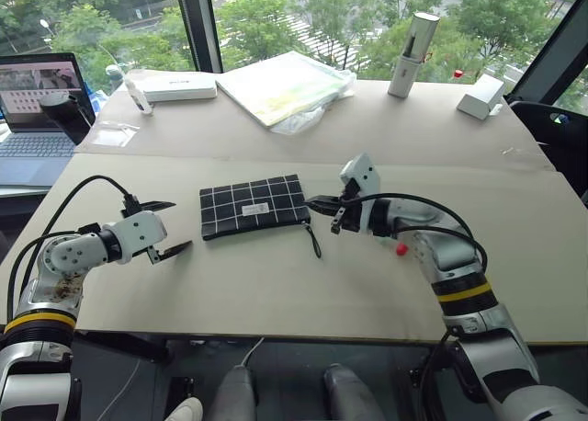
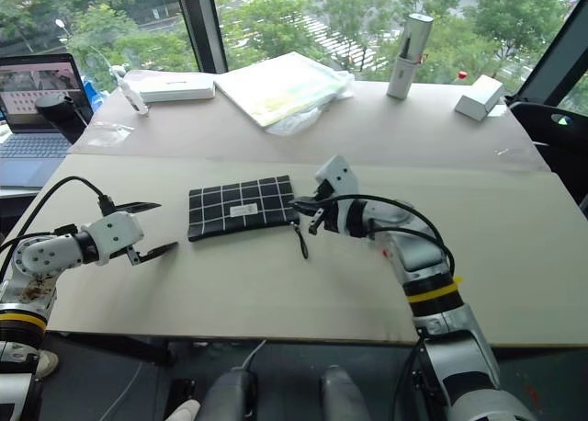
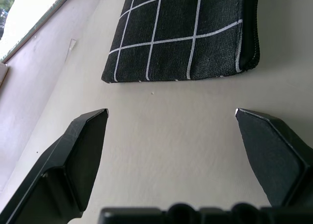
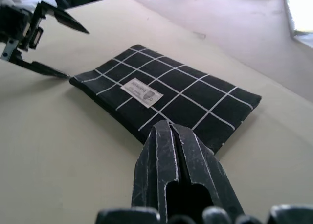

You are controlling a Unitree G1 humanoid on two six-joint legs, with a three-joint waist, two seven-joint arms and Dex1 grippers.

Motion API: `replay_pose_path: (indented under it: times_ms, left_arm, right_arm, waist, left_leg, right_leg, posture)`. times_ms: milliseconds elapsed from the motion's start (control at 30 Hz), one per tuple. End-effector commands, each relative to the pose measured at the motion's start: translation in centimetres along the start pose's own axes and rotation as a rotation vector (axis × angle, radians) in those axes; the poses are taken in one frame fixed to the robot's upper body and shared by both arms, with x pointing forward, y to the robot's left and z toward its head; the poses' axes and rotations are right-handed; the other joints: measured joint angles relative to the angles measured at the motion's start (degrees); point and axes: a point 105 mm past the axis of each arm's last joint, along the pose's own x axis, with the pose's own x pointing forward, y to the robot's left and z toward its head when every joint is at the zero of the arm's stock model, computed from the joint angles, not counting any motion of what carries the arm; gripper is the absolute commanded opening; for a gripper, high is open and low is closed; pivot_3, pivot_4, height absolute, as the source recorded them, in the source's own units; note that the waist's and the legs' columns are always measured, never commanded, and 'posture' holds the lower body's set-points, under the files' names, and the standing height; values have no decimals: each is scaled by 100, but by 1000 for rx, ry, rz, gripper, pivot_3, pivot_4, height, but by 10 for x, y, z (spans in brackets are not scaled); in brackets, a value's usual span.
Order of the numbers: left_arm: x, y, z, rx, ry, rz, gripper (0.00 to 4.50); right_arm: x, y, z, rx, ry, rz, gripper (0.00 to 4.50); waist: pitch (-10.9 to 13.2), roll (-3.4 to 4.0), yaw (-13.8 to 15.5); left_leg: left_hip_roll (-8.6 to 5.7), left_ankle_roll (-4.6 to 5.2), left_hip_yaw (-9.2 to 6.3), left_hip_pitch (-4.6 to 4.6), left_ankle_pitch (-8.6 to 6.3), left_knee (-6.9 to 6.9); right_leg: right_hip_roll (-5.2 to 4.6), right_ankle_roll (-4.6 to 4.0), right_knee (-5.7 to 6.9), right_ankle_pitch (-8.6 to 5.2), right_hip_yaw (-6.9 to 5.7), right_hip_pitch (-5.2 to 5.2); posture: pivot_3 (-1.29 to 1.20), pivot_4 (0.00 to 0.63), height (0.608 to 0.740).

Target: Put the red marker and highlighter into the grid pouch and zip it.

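- Black fingers of the left tool (image 1: 165,228) are spread wide, with nothing between them; the left arm is stretched low over the counter (image 1: 276,292), pointing toward the short left end of the grid pouch (image 1: 253,206).
- Near that end the left tool is seen stopped, apart from the fabric, with a strip of bare counter between.
- The right tool (image 1: 322,203) is pressed fully shut, nothing being seen between its fingers; its arm is angled in from the right, the tips set just at the pouch's right end, above the zipper pull cord (image 1: 314,239).
- The pouch is laid flat at the middle of the counter, label up.
- A red cap end, taken for the red marker (image 1: 401,250), is seen beside the right forearm.
- Open counter is left in front of the pouch, toward the near edge; a book in plastic (image 1: 280,85) and a white box (image 1: 179,87) are kept well apart at the far side.
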Motion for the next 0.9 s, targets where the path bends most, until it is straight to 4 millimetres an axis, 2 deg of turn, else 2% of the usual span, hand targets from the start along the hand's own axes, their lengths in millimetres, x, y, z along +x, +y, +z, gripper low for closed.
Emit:
replay_pose_path:
  times_ms: [33,367,567,733,900]
  left_arm:
    - [3,-1,2,-21,-39,26,4500]
    - [7,-6,5,-79,-76,35,4500]
    - [8,-11,1,-72,-56,10,4500]
    - [13,-12,-3,-31,-30,-17,4500]
    - [35,-18,6,34,-70,-59,4500]
  right_arm:
    - [34,-10,-5,-151,114,-85,24]
    - [61,-4,-20,-279,199,-17,24]
    - [56,-13,-43,-502,334,-13,24]
    - [54,-17,-45,-551,343,-16,24]
    - [53,-18,-40,-547,325,-19,24]
  waist:
    - [0,0,7]
    - [0,1,-67]
    - [0,1,-63]
    - [-2,2,-43]
    - [-5,4,7]
  left_leg:
    - [0,0,0,0,0,0]
    - [5,-2,-3,2,2,1]
    - [5,-2,-4,4,2,1]
    - [5,-2,-4,13,2,1]
    - [3,-8,-4,23,6,2]
  right_leg:
    - [-1,0,0,0,0,0]
    - [1,-9,11,-4,-13,-4]
    - [1,-9,10,-4,-15,-2]
    - [0,-9,10,-4,-17,9]
    - [0,-9,13,-4,-17,18]
  posture:
    - [0,150,740]
    - [0,150,740]
    - [0,150,740]
    - [0,150,740]
    - [0,150,740]
